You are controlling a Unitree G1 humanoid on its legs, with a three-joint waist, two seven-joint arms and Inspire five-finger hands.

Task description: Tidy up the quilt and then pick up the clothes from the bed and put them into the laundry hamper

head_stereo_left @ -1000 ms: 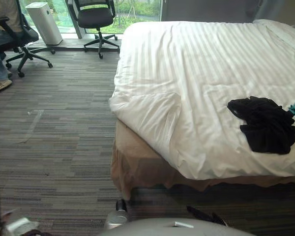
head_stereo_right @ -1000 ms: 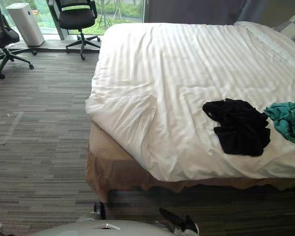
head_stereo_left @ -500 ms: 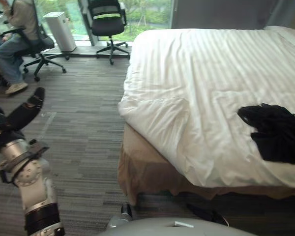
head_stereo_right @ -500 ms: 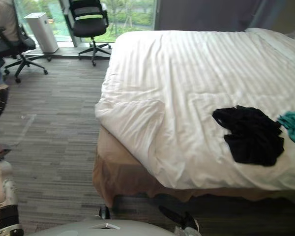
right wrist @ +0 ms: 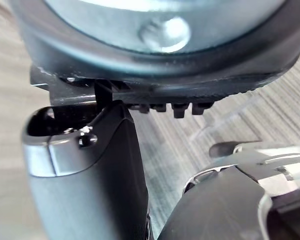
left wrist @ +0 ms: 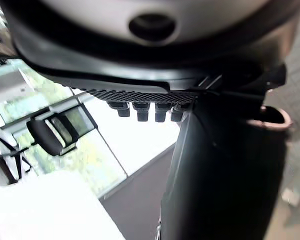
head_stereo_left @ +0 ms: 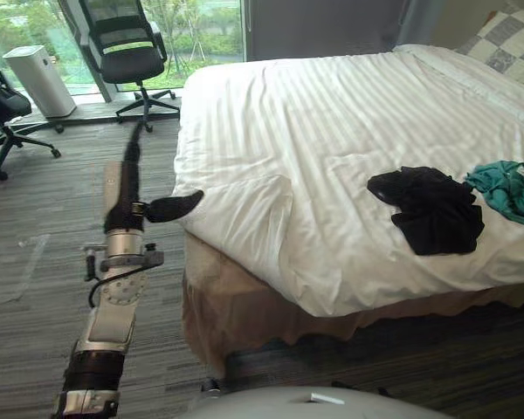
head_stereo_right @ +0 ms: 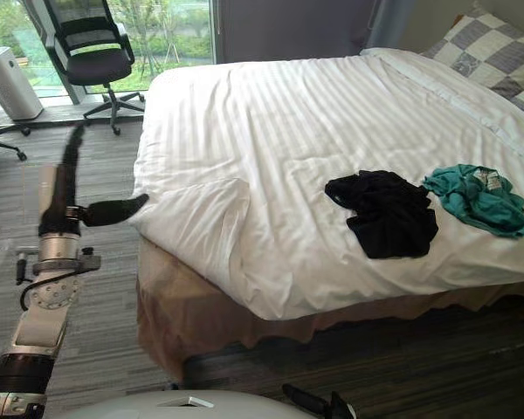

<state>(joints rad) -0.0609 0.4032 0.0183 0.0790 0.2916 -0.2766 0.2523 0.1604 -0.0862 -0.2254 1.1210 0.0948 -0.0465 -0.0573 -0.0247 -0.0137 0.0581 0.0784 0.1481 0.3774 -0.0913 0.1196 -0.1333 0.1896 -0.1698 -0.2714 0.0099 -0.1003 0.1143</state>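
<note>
state: left hand (head_stereo_left: 122,199) is hovering near the folded corner (head_stereo_left: 249,209) of the quilt (head_stereo_left: 349,122), fingers straight, thumb spread, holding nothing | black clothes (head_stereo_left: 430,208) and teal clothes (head_stereo_left: 509,188) are lying on quilt | risk: tugging the quilt could be sliding clothes off the bed (head_stereo_left: 244,305)

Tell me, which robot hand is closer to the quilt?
Left. The left hand is raised beside the quilt, thumb pointing at its folded corner. The right hand hangs low over the carpet, farther off.

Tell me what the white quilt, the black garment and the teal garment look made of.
White striped quilt: woven cotton-like cloth, faint satin stripes, soft creases. Black garment: thin matte fabric, crumpled limply. Teal garment: light soft cloth, probably; bunched loosely.
</note>
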